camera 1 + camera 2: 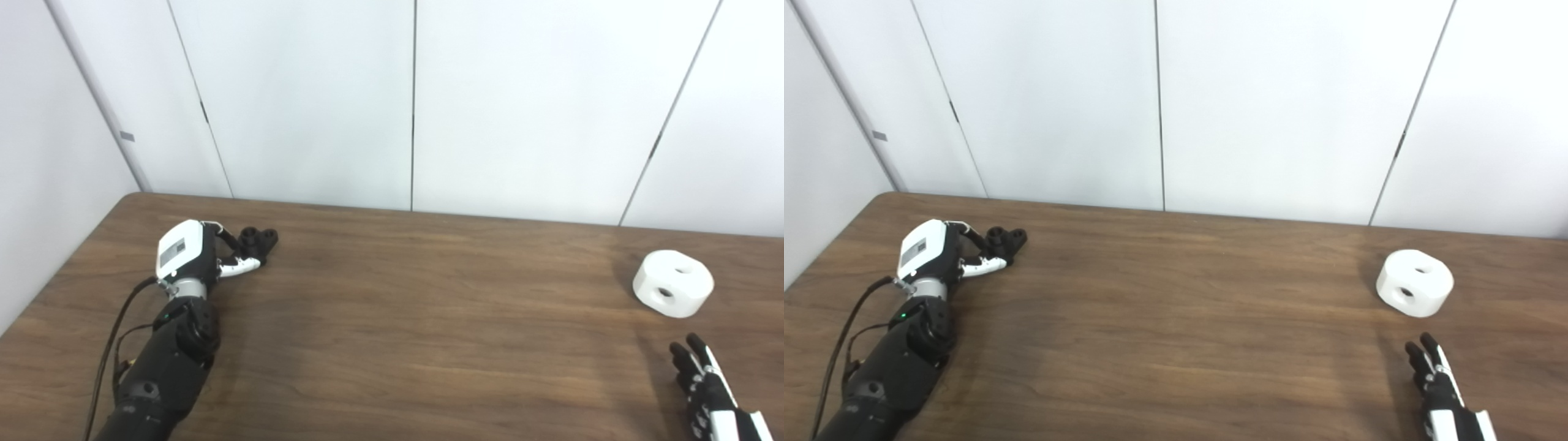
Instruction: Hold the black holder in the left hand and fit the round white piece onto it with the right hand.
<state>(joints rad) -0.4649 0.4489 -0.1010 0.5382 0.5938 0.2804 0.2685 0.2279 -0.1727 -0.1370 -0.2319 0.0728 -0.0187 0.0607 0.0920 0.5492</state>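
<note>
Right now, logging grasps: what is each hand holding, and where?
Left hand reaches the black holder's near end; grip unclear. Right hand holds nothing.

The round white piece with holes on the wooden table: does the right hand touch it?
Apart. In both eye views bare brown table shows between the fingertips of the right hand and the round white piece, which sits alone, farther back on the table.

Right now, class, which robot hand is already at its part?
The left robot hand, fingers at the black holder; the right robot hand lies short of the round white piece.
</note>
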